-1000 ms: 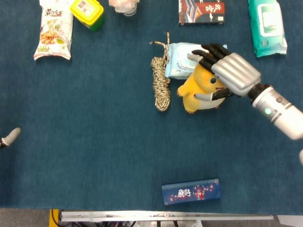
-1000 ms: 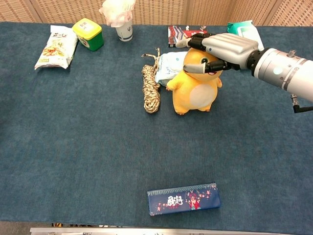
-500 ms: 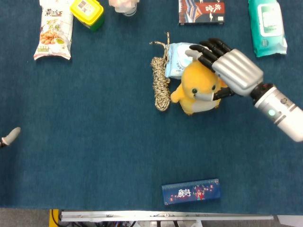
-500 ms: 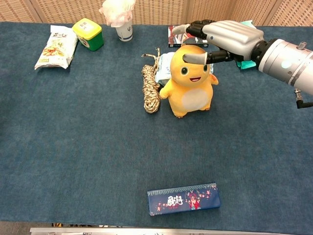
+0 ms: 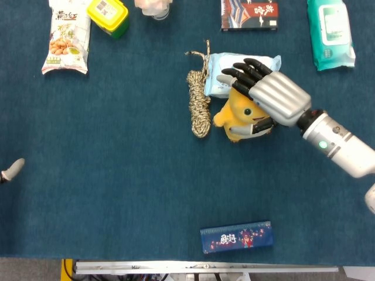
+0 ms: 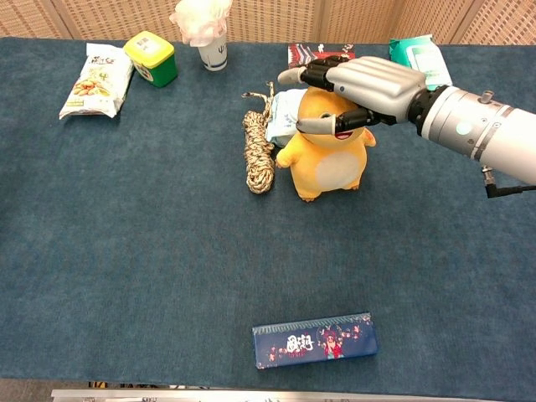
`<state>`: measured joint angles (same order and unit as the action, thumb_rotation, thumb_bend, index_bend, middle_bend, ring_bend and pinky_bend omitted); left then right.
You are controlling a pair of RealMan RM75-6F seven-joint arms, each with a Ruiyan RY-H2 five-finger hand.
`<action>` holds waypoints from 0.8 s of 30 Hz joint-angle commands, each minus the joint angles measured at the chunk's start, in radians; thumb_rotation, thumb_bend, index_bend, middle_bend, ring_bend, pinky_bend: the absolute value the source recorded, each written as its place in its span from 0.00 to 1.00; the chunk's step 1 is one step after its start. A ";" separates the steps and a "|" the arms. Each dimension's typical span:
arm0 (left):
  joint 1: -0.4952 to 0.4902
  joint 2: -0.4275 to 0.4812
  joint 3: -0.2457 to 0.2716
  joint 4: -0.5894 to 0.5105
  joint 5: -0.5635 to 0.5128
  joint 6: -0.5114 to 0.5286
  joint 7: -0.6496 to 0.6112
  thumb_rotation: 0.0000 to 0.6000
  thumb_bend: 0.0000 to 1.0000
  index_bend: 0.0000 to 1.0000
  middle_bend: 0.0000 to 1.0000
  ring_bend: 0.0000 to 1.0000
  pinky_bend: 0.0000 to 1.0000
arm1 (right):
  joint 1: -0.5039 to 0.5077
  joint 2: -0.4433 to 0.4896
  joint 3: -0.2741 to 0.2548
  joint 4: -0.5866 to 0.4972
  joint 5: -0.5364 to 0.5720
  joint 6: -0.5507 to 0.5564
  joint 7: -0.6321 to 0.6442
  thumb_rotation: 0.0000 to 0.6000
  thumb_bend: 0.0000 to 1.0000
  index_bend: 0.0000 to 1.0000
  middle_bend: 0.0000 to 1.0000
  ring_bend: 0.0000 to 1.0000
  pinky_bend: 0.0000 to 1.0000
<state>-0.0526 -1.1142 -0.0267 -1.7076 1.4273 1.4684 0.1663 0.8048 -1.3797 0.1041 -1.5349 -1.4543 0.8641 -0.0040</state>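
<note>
One yellow plush toy (image 6: 327, 159), one coil of tan braided rope (image 6: 258, 149), two soft wipe packs, a pale blue one (image 5: 225, 73) and a teal one (image 5: 330, 32), one long dark blue printed box (image 6: 315, 340), one red and black box (image 5: 249, 13), one snack bag (image 5: 67, 38), one yellow-lidded green tub (image 5: 108, 16), one white cup (image 6: 213, 52).

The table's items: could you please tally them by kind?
Snack bag: 1
Green-yellow tub: 1
Cup: 1
Packets and boxes: 4
Rope coil: 1
Plush toy: 1
Total: 9
</note>
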 commanded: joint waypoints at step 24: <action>-0.009 -0.006 -0.004 0.004 -0.001 -0.008 0.001 0.17 0.04 0.05 0.02 0.00 0.00 | -0.020 0.020 0.026 0.058 0.066 0.015 0.022 0.00 0.00 0.07 0.10 0.00 0.00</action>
<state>-0.0618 -1.1205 -0.0310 -1.7039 1.4264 1.4599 0.1669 0.7869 -1.3628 0.1288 -1.4737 -1.3872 0.8765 0.0162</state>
